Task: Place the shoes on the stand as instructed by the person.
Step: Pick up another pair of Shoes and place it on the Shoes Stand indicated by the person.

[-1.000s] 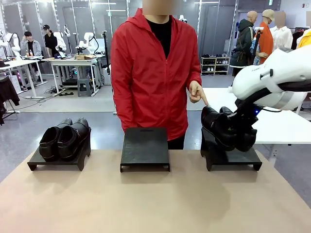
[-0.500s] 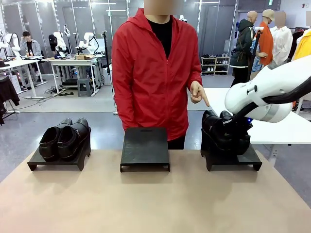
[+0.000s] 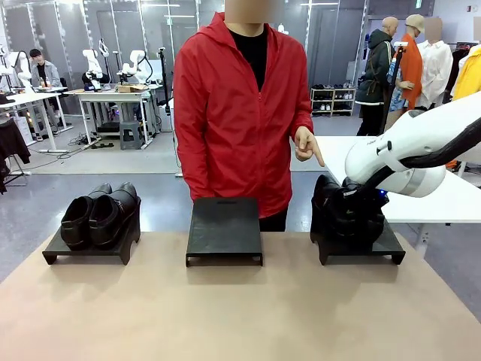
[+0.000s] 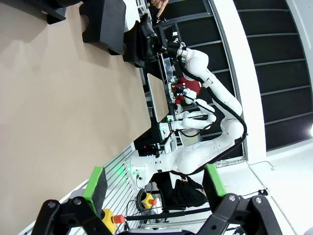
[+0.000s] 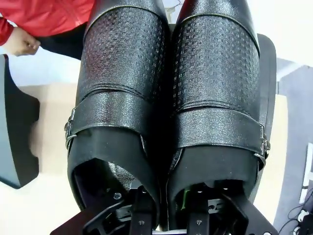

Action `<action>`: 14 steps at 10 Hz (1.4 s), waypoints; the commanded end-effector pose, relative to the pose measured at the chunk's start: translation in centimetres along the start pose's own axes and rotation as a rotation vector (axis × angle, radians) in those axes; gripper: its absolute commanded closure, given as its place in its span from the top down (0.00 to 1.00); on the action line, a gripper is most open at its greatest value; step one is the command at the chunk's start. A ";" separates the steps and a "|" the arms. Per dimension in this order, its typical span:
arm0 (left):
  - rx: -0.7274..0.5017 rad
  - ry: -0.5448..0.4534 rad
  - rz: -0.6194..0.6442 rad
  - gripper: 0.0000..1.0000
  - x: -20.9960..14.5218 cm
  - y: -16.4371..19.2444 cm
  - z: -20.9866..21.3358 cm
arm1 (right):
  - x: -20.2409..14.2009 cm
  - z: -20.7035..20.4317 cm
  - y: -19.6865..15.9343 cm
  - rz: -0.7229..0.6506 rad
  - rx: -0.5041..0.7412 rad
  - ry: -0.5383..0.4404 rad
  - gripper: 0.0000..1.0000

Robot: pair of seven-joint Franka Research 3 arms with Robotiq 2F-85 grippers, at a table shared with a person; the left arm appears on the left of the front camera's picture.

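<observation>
In the front view, three black stands sit in a row at the far side of the tan desk (image 3: pixel 225 316). The left stand (image 3: pixel 90 247) carries one pair of glossy black shoes (image 3: pixel 101 213), toes toward the far side. The middle stand (image 3: pixel 224 229) is bare on top. The right stand (image 3: pixel 359 248) bears the second pair of shoes (image 3: pixel 342 210), which rests on its top, with the white right arm (image 3: pixel 417 147) reaching in from the right and down to the shoes' far-right end. The right hand (image 3: pixel 368 209) is dark against the shoes here, so its grip is hard to read in this view. The person (image 3: pixel 240 113) in the red jacket stands behind the middle stand and points a finger of one hand (image 3: pixel 307 144) down toward the right stand.

In the left wrist view, the left hand (image 4: pixel 154 188) hangs above the desk with its two green-padded fingers (image 4: pixel 95 181) spread wide and nothing between them. The stands and the right arm with its shoes show farther off near the top edge.

In the right wrist view, the right hand (image 5: pixel 168 208) is closed at the heel openings of the pair, its fingers pinching the inner walls of the two shoes together. The shoes lie side by side, touching, over the right stand, whose edge shows at the right.
</observation>
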State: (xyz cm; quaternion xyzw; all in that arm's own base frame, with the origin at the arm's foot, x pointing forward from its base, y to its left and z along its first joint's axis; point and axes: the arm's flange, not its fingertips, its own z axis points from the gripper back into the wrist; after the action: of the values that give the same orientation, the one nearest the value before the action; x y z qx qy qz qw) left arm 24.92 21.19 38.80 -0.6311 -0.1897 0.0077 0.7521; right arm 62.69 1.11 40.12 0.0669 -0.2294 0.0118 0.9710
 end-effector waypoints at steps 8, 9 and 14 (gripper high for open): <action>-0.010 0.007 -0.021 1.00 -0.4 -0.1 0.0 | 0.7 -0.1 0.7 -0.024 -0.037 -0.016 0.70; -0.010 0.007 -0.021 1.00 -0.4 -0.1 0.0 | 0.7 0.1 0.7 -0.023 -0.039 -0.017 0.84; -0.010 0.007 -0.021 1.00 -0.4 -0.1 0.0 | 0.7 0.6 0.6 -0.020 -0.039 -0.020 1.00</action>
State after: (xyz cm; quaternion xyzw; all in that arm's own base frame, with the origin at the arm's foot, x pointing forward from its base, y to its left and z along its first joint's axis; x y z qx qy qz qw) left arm 24.92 21.19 38.80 -0.6311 -0.1897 0.0077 0.7521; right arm 63.10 1.53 40.50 0.0569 -0.2328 0.0122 0.9708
